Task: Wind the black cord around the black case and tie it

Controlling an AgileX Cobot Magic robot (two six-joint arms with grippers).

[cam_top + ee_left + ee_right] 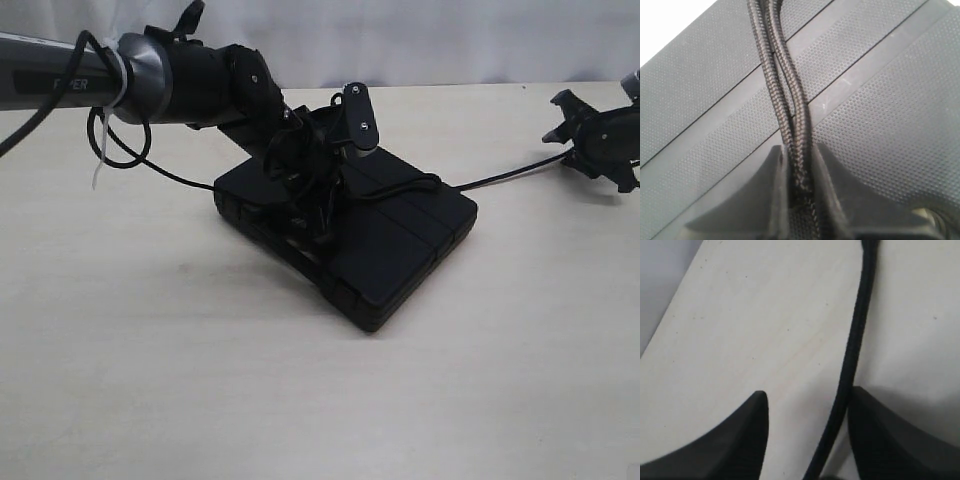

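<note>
Closest to you in the exterior view is bare table (pixel 200 400), and beyond it the black case (pixel 400 250) lies flat on that table with its lid shut, so whatever is inside is hidden from you. Your left gripper (pixel 801 200) is down on the ribbed lid, clamped on two strands of the black cord (pixel 785 100) that run side by side across the ribs. A single strand leaves the lid over the case's edge and stretches above the table to your right gripper (pixel 807 435). Its jaws stand apart with the cord passing between them, close against one finger (pixel 890 440); you cannot tell whether it touches. The left arm covers part of the case, so how the cord lies there cannot be made out, and the right gripper is cut off at the exterior view's edge.
</note>
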